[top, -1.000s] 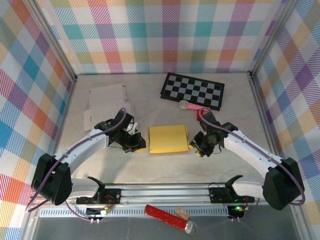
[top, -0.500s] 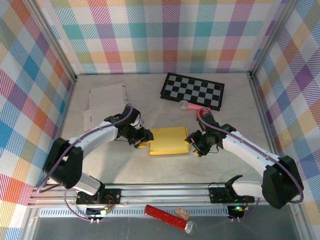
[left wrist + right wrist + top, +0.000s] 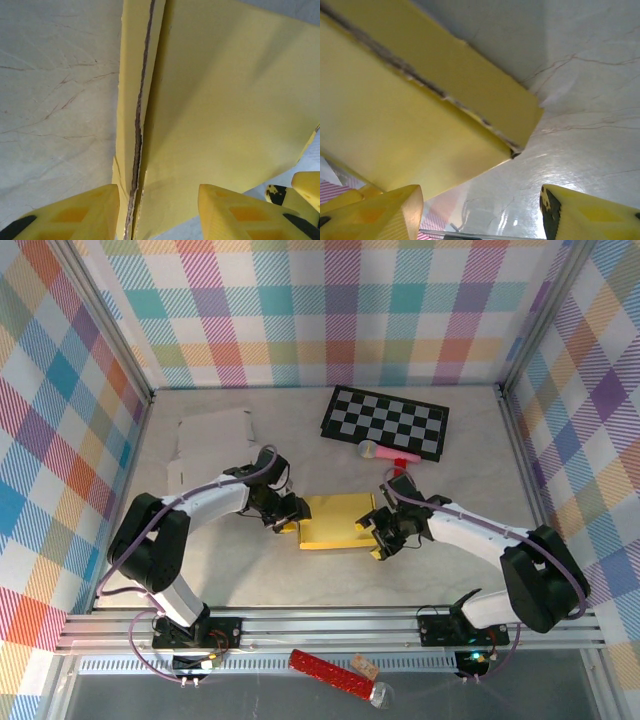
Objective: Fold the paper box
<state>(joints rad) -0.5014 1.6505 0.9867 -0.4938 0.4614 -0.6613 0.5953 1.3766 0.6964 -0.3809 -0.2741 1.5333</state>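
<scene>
**Plaid walls around a pale, veined counter**

A pale counter (image 3: 250, 570) with faint reddish-brown veins lies under the fingers (image 3: 235, 212), glossy enough to catch soft light from above. Pastel plaid walls close it in: a back wall (image 3: 330, 310) well beyond the fingers, a left wall (image 3: 50, 420) and a right wall (image 3: 600, 390) out to either side. Metal posts (image 3: 115, 325) mark the far corners. A slotted aluminium rail (image 3: 330, 625) runs along the near edge, behind the fingers.

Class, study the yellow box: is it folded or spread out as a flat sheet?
Folded: the box is a compact rectangle, and both wrist views show panels doubled along an edge.
</scene>
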